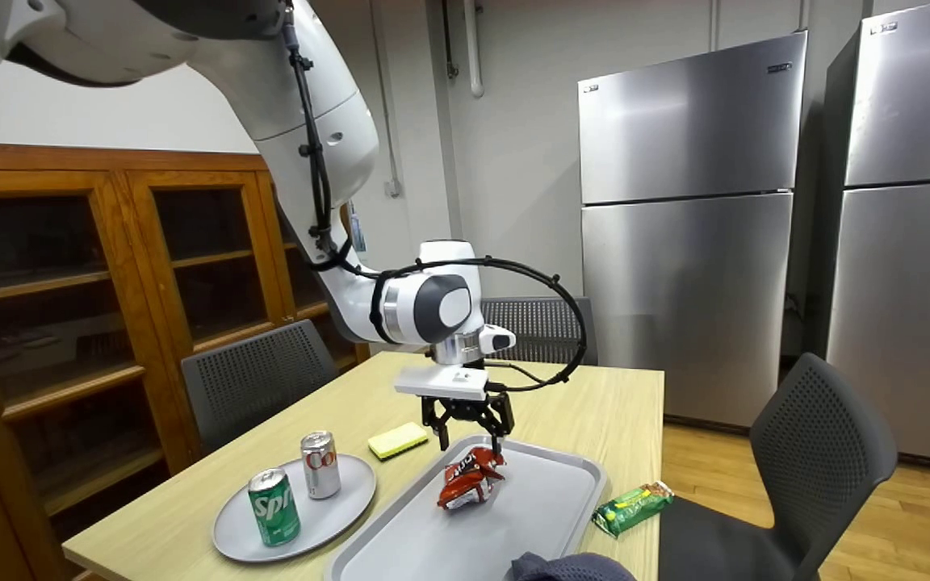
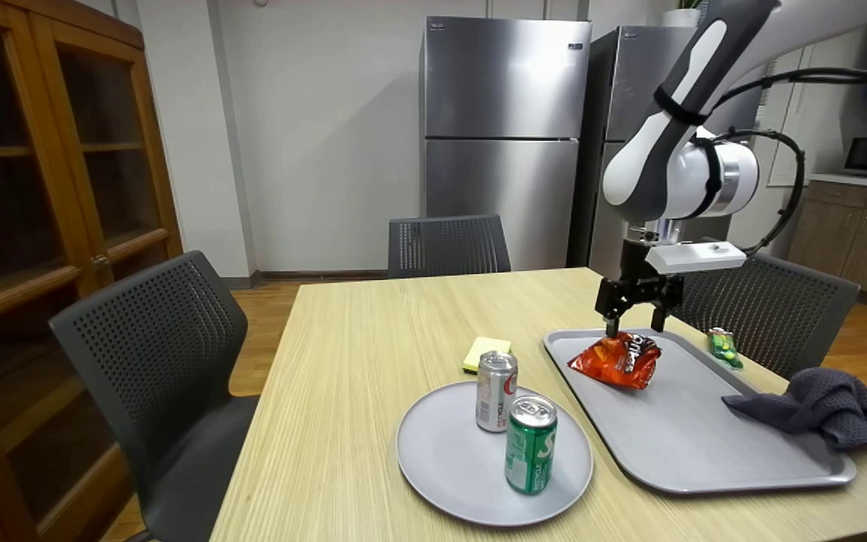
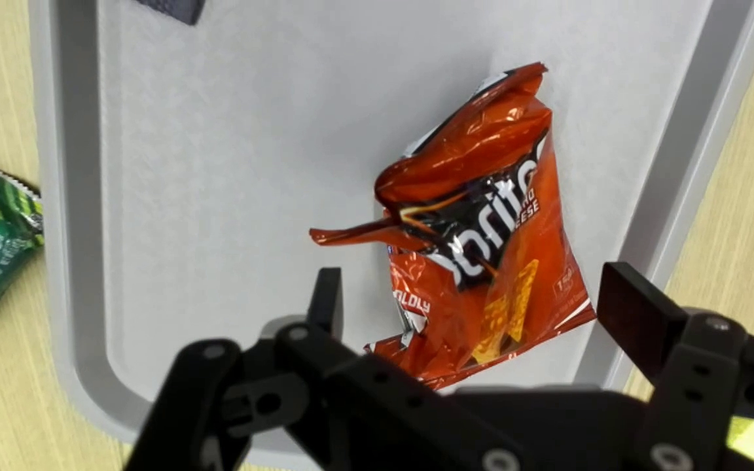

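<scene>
In an exterior view, at lower left, a round grey plate (image 1: 336,516) carries two upright cans: a green metal Sprite can (image 1: 274,508) and, to its right and farther back, a silver metal can with red lettering (image 1: 320,466). Left of the centre, a flat yellow rectangular sponge (image 1: 397,440) with a dark underside lies on the pale wooden table (image 1: 618,420). Near the centre hangs the black two-fingered gripper (image 1: 471,444), its jaws spread well apart. Just below it, a crumpled, shiny red Doritos bag (image 1: 469,480) lies on a rectangular grey tray (image 1: 542,500); in the wrist view the bag sits right of centre, but whether the gripper touches it cannot be told. At the bottom edge, right of centre, a dark grey textured cloth (image 1: 570,567) lies across the tray's rim. Farther right, a shiny green snack packet (image 1: 633,508) lies just beside the tray.
</scene>
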`<state>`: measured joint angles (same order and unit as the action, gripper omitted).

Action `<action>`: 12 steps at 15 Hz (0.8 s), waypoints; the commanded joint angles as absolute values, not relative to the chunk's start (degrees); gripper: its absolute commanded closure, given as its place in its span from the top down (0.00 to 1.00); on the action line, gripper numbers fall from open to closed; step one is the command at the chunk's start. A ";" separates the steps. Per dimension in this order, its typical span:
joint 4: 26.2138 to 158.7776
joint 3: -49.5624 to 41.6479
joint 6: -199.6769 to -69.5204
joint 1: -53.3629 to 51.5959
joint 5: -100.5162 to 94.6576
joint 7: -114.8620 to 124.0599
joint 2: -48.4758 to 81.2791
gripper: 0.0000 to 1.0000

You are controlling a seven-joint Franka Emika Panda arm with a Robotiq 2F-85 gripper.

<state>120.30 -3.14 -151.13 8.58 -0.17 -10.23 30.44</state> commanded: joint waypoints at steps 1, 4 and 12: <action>120.13 -2.83 -152.04 8.85 -0.78 -10.74 31.10 1.00; 120.08 -2.82 -152.16 8.80 -0.92 -10.78 31.81 1.00; 120.33 -2.84 -152.30 8.67 -1.21 -10.74 32.27 1.00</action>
